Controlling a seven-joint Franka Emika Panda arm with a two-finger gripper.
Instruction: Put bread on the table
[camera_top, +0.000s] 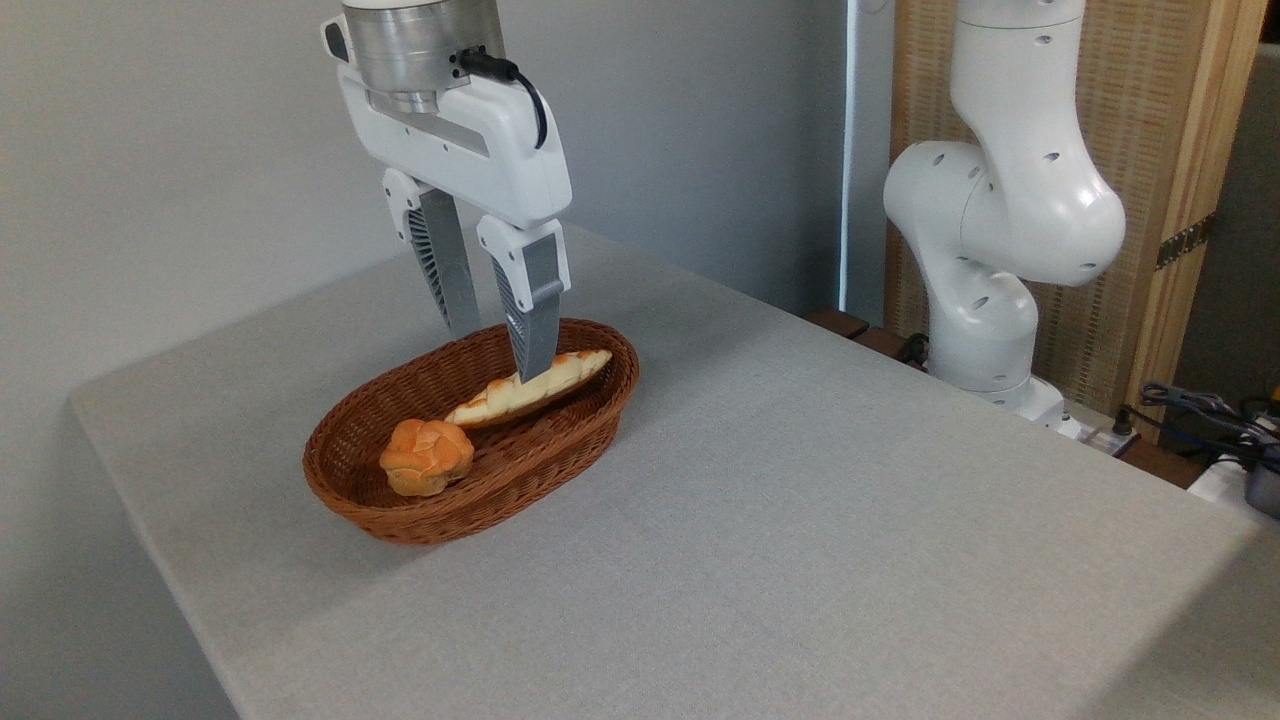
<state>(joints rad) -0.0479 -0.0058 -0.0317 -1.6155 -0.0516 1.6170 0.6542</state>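
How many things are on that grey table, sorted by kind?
Wicker basket: 1
Long bread loaf, lying in the basket: 1
Round bun, also in the basket: 1
Total: 3, under the robot's open fingers, which hang well above the basket.

Counter (800, 520): matt light-grey woven cloth. Basket (560, 455): brown wicker, rough weave. Bread (560, 378): pale matt crust, golden edges. Bun (425, 456): glazed orange-brown. Claw (497, 352): glossy white plastic, ribbed grey fingers (533, 330), brushed metal collar (420, 45).
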